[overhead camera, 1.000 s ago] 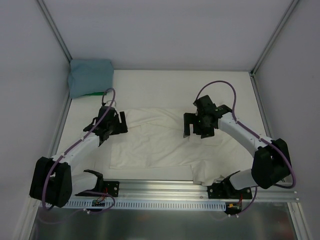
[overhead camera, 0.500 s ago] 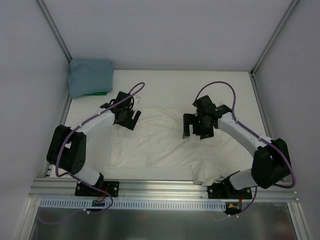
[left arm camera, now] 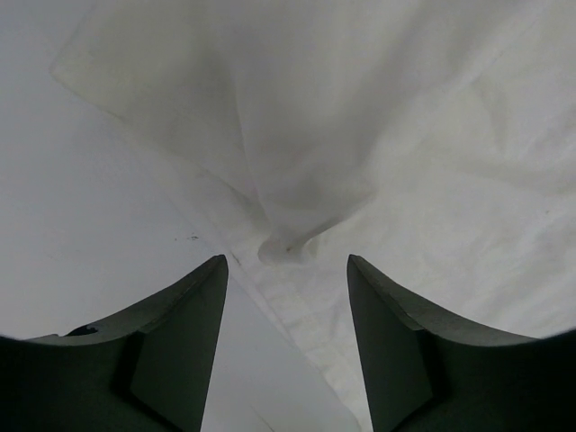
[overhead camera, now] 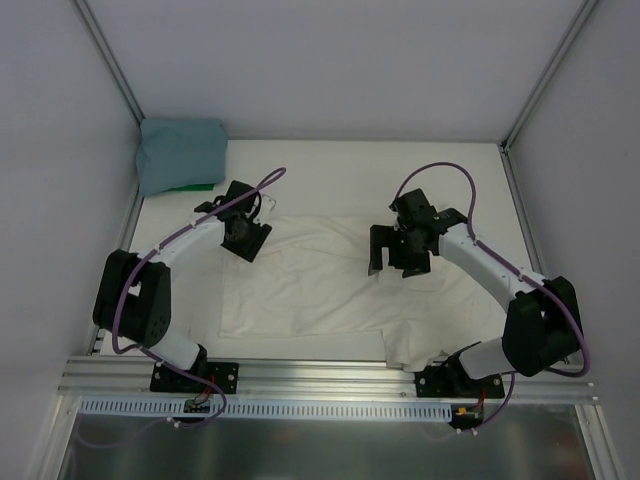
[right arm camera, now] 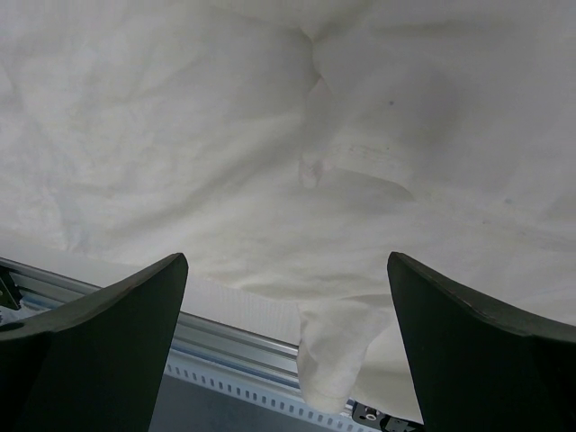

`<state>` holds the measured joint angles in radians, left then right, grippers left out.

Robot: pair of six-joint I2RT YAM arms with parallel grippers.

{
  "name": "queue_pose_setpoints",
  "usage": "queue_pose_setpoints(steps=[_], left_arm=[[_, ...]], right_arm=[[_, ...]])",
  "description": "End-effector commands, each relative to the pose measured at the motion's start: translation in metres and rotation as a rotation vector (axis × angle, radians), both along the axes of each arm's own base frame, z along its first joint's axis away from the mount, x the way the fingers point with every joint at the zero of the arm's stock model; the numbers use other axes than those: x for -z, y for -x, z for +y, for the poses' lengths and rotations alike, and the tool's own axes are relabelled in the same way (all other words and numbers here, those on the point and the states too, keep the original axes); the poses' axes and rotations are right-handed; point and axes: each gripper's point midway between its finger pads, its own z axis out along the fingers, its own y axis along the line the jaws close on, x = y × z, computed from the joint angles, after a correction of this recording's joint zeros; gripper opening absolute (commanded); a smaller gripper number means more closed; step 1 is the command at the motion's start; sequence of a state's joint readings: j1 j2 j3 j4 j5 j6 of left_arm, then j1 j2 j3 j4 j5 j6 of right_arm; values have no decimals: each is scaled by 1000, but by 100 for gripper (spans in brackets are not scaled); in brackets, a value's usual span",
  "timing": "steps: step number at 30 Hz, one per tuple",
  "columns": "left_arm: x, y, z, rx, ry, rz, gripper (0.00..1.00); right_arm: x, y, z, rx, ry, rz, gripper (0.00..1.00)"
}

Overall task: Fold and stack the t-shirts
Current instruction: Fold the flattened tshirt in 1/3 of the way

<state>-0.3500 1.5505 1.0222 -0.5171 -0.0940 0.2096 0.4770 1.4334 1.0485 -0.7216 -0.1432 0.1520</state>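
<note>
The off-white cream t-shirt [overhead camera: 320,285] lies spread flat in the middle of the table, one sleeve [overhead camera: 410,350] drooping over the near edge. The dusty teal t-shirt [overhead camera: 180,153] sits folded in the back left corner. My left gripper [overhead camera: 243,236] hovers over the cream shirt's back left corner. In the left wrist view its fingers [left arm camera: 171,346] stand apart, with the cloth's edge [left arm camera: 297,297] running between them, and the left gripper [left arm camera: 286,270] is open. My right gripper [overhead camera: 395,260] is open wide above the shirt's right half [right arm camera: 225,135], nothing between its fingers [right arm camera: 99,333].
A green item [overhead camera: 196,186] peeks out under the teal shirt. Metal frame posts [overhead camera: 110,75] rise at both back corners. An aluminium rail [overhead camera: 330,378] runs along the near edge, also seen below the hanging sleeve [right arm camera: 337,355] in the right wrist view.
My left arm has turned its gripper above the cream shirt's back left corner, its jaws narrowing a little. The right arm has barely shifted.
</note>
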Motion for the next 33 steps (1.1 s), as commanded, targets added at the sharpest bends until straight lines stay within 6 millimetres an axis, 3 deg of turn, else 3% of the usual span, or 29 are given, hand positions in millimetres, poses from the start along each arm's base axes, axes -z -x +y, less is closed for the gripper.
queue_pose_setpoints(steps=[1,8,11,19,21,28,33], left_arm=[[7,13,-3,20,38,64,55],[17,21,-7,2,63,104,51],[24,24,-6,-6,53,137,38],[30,23,-4,-14,36,152,37],[32,24,-4,-14,34,160,33],[29,18,1,-32,4,134,2],[22,9,7,-47,-33,96,0]], right_arm=[[-1,-2,-3,-4,-5,-13,99],[3,0,-8,7,4,-5,99],[4,0,-8,8,0,-2,99],[4,1,-9,8,-6,-1,99],[4,1,-9,10,-7,1,99],[7,2,-10,12,-12,7,99],[9,3,-11,14,-14,11,99]])
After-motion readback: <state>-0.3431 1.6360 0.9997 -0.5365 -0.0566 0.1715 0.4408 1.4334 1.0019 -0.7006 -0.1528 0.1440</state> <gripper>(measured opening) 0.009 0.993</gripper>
